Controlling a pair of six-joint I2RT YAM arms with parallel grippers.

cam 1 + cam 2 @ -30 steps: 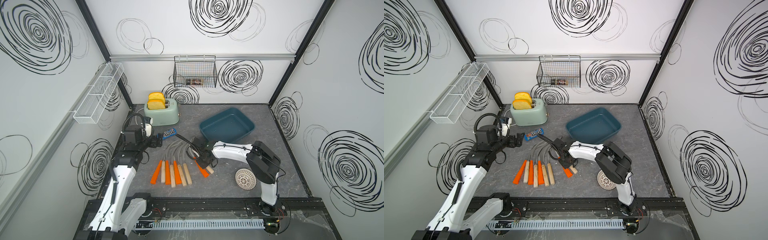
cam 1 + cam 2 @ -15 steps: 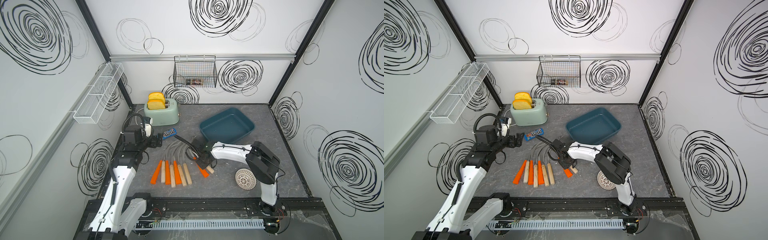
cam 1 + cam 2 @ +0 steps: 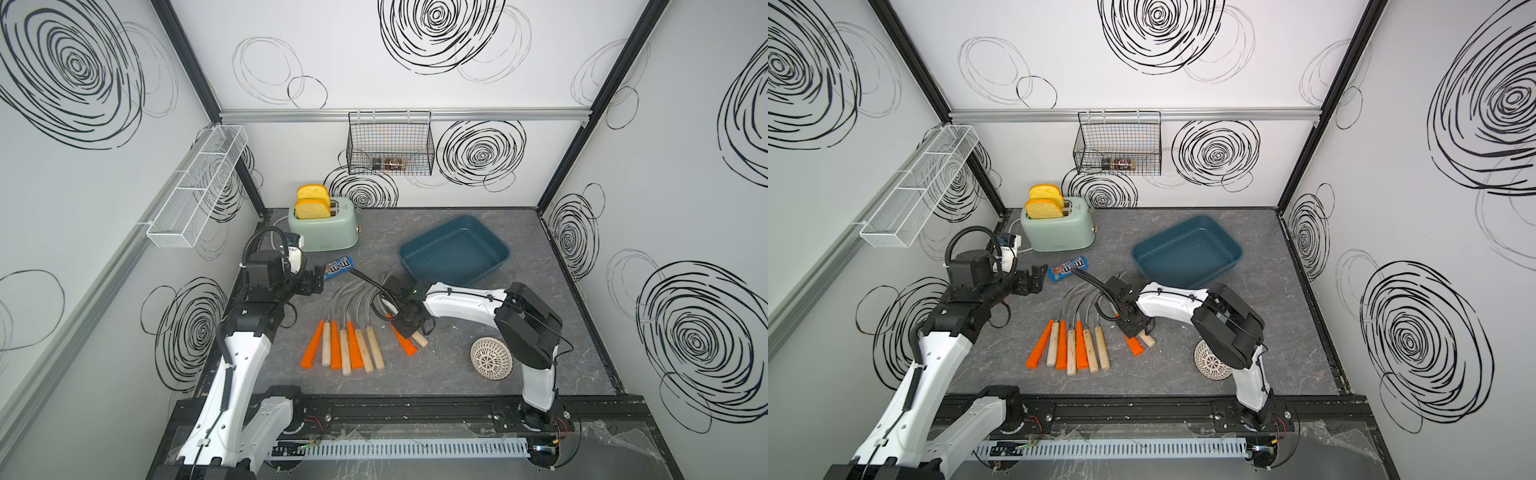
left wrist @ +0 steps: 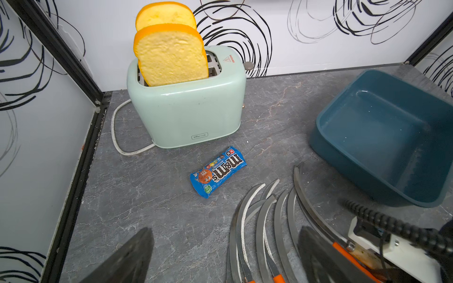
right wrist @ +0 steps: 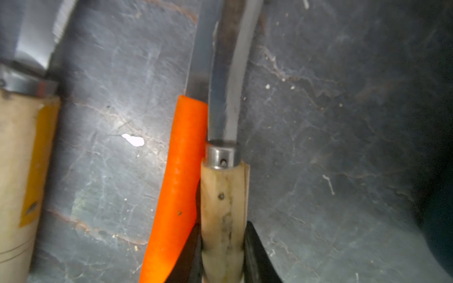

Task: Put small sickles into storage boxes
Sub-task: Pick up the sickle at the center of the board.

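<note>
Right claw (image 5: pixel 223 245) is closed on the pale wooden handle of a small sickle with a curved grey blade (image 5: pixel 224 203). The black fingers pinch the handle from both sides, just behind the metal ferrule. Handle grip makes sense to me: thick, gives the pads purchase, and the blade points out ahead of the claw, clear of the fingers.

Orange-handled sickle (image 5: pixel 179 183) lies flush against the held one, so one finger is wedged in between them. It may get dragged on the lift.

I can't tell if the held sickle is off the grey tabletop yet.

Shallow dark teal plastic tray (image 3: pixel 453 253) sits near, beyond the claw on the blade-tip side, and is empty. A row of seven more sickles (image 3: pixel 345 345) lies just beside the claw, towards the left arm.

Left claw (image 3: pixel 314 280) is spread wide, holds nothing, and hangs above the table clear of the row. Looks parked to keep the right arm's lane free.
</note>
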